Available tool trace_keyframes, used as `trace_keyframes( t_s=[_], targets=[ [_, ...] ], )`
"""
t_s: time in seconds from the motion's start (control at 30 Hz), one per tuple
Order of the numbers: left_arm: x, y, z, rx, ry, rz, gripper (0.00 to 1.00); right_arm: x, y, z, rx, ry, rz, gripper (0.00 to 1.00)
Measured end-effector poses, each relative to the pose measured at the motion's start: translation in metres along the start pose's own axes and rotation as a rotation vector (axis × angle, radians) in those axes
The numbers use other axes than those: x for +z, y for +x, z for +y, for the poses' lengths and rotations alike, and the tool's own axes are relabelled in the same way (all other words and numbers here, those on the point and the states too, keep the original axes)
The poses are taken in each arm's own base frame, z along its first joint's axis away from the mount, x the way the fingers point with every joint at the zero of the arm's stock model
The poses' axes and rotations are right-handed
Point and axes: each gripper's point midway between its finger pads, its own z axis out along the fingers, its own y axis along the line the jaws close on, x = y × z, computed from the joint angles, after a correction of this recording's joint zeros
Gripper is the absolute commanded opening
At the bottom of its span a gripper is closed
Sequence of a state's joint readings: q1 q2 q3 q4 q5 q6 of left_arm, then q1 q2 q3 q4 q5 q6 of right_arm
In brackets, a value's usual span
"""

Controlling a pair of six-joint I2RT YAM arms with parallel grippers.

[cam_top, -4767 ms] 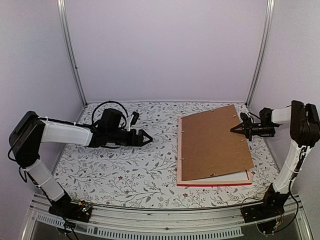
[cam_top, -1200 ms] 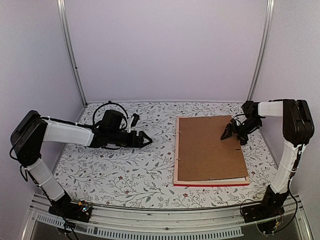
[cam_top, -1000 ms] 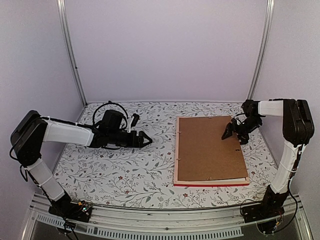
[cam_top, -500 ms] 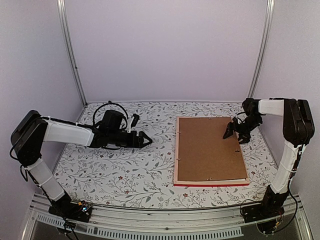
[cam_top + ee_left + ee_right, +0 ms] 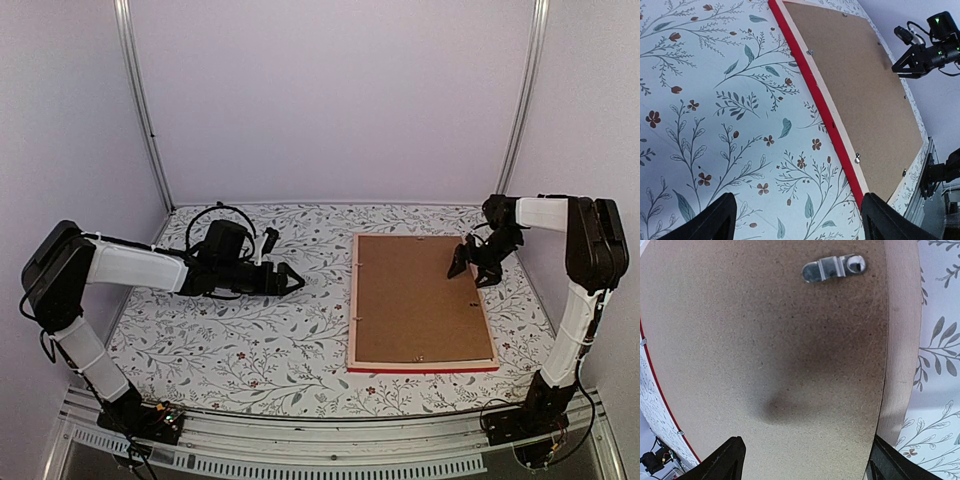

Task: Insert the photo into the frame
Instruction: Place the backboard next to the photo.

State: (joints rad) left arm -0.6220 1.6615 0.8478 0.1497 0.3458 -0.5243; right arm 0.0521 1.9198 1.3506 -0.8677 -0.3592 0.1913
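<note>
The frame (image 5: pixel 352 300) lies face down on the right half of the table, pale wood back up, with its red front edge (image 5: pixel 825 117) showing along the side. A brown backing board (image 5: pixel 415 300) lies flat inside it and covers everything beneath, so the photo is hidden. My right gripper (image 5: pixel 468 270) hovers open just above the board's far right part, nothing between its fingers (image 5: pixel 730 460). Below it the board (image 5: pixel 765 340) meets the frame's wood edge (image 5: pixel 900 355). My left gripper (image 5: pixel 297 281) is open over the bare tablecloth, left of the frame.
A small metal turn clip (image 5: pixel 835 267) lies on the backing board near the right rim. More clips (image 5: pixel 857 158) line the frame's left side. The floral tablecloth (image 5: pixel 250 340) covers the table. Enclosure walls stand close behind and beside the right arm.
Earlier the backing board lay skewed across the frame; now it sits square inside it. Over the last second the right gripper drew slightly back to the right. The left arm has not moved.
</note>
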Motion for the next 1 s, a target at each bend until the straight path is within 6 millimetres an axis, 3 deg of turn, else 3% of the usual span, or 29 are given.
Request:
trace_keyframes(
  t_s=[0.73, 1.0],
  targets=[
    [0.000, 0.006, 0.009, -0.008, -0.043, 0.019, 0.94, -0.022, -0.015, -0.011, 0.006, 0.127, -0.086, 0.88],
    [-0.003, 0.006, 0.011, -0.005, -0.065, 0.022, 0.97, -0.024, -0.029, -0.012, 0.000, 0.141, -0.146, 0.87]
  ],
)
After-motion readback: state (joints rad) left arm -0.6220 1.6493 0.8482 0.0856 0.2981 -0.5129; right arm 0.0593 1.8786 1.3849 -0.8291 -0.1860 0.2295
